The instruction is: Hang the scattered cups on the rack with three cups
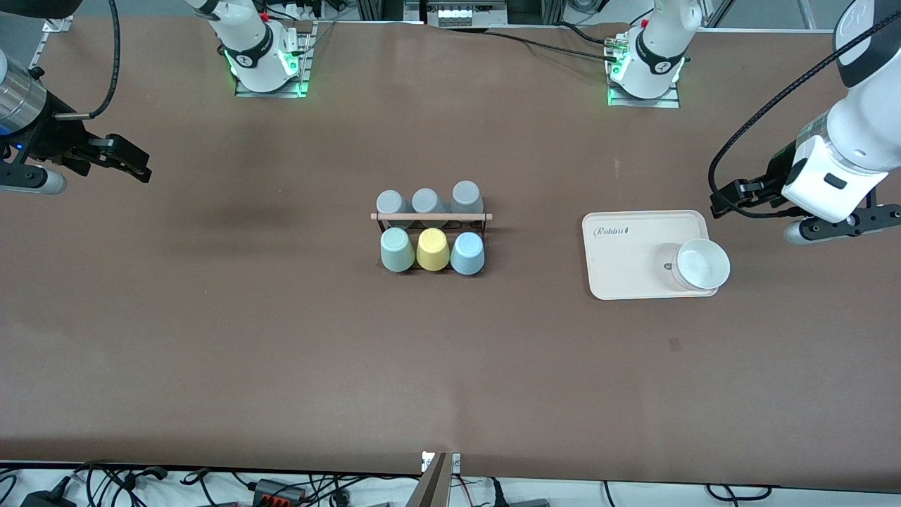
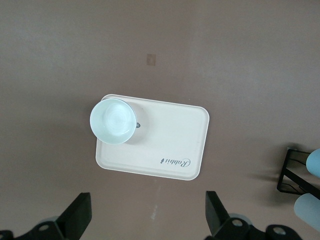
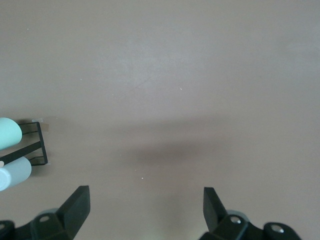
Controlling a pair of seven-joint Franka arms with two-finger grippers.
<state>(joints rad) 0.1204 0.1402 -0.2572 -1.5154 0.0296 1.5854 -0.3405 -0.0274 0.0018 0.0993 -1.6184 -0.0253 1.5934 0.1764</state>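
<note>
The black wire rack (image 1: 431, 217) with a wooden rod stands mid-table. Three grey cups (image 1: 425, 201) sit upside down on its farther row. On its nearer row sit the mint green cup (image 1: 397, 250), a yellow cup (image 1: 432, 249) and the light blue cup (image 1: 467, 253). My left gripper (image 1: 725, 197) is open and empty, in the air beside the tray; its wrist view (image 2: 147, 210) shows the blue cup (image 2: 316, 162). My right gripper (image 1: 134, 163) is open and empty over bare table at the right arm's end; its wrist view (image 3: 145, 205) shows the mint cup (image 3: 7, 132).
A cream rectangular tray (image 1: 633, 239) lies toward the left arm's end, with a white bowl (image 1: 700, 264) on its nearer corner. Both show in the left wrist view: tray (image 2: 170, 135), bowl (image 2: 113, 121). Cables hang along the table's nearer edge.
</note>
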